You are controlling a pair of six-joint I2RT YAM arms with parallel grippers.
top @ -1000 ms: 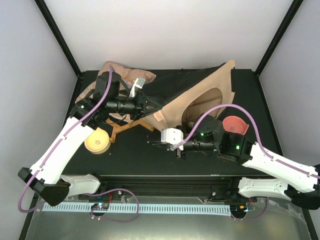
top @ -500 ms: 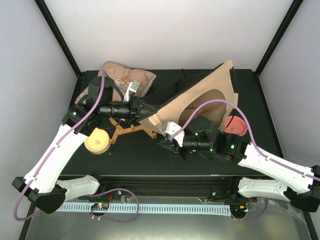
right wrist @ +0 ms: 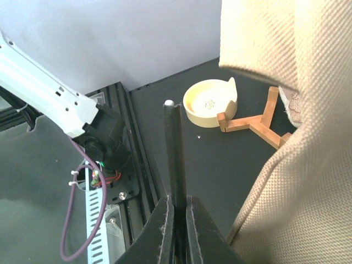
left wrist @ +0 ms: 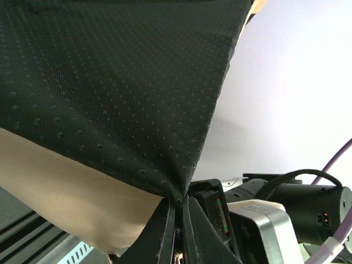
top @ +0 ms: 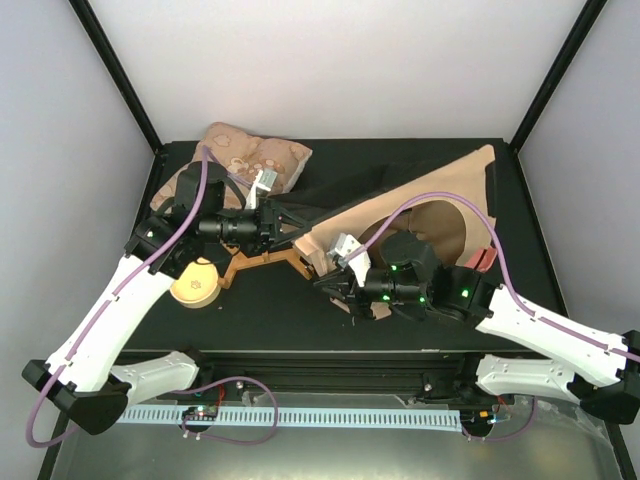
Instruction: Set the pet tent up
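Now pet tent (top: 455,175) spread further right; left claw (left wrist: 179,208) grips lining (left wrist: 110,82), right claw (right wrist: 177,208) grips pole (right wrist: 175,143).

pet tent slack and part-lifted, not yet standing

the pet tent (top: 440,175) is a loose sheet of tan canvas (right wrist: 308,110) backed with dotted black lining (left wrist: 110,82), draped over the back right of the tabletop (top: 270,300). a rounded opening (top: 445,222) shows in the canvas. its near-left corner is raised, the lining drawn to a pinched point. one thin black pole (right wrist: 175,154), pale-tipped, sits beside the fabric.
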